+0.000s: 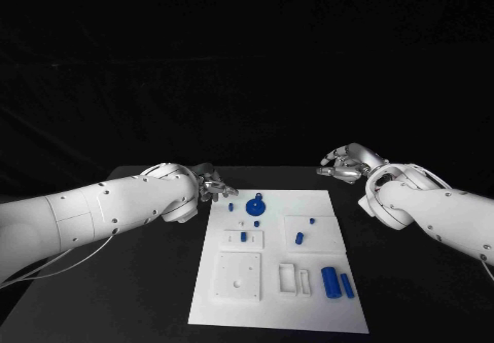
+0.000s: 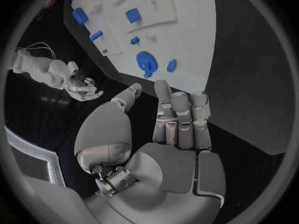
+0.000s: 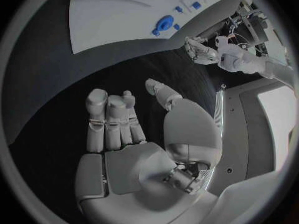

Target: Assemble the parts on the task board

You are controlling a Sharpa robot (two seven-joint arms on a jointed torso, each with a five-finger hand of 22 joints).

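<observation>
No readable writing or labels anywhere on the flat white plastic task board [image 1: 309, 314], lying in the middle of the black table [image 1: 412, 286].

Near the board's far edge: a round blue disc part with a small handle [image 1: 255, 207], and just beside it, toward the left edge, a tiny blue peg [image 1: 232, 207]. Closer in, on a raised white square near the left edge: a small blue block [image 1: 243, 236], with one more little blue bit [image 1: 256, 224] just past it. On the raised white square by the right edge: a short blue pin [image 1: 298, 238] and a tiny blue stub [image 1: 310, 221]. Near the front left corner: a bigger raised white block with small holes [image 1: 238, 278], nothing blue in it. Beside that: a white slotted holder [image 1: 293, 277]; cannot tell if anything sits inside. Toward the front right corner: a thick blue cylinder [image 1: 330, 280] lying flat, with a thin blue rod [image 1: 347, 285] just beside it.

Left silver hand [image 1: 214, 186] hovering at the board's far left corner, holding nothing, fingers straight and apart from the thumb in the left wrist view [image 2: 177, 127]. Right silver hand [image 1: 347, 163] above the table past the board's far right corner, well apart from the parts, holding nothing, fingers loosely bent with the thumb apart [image 3: 124, 129].
</observation>
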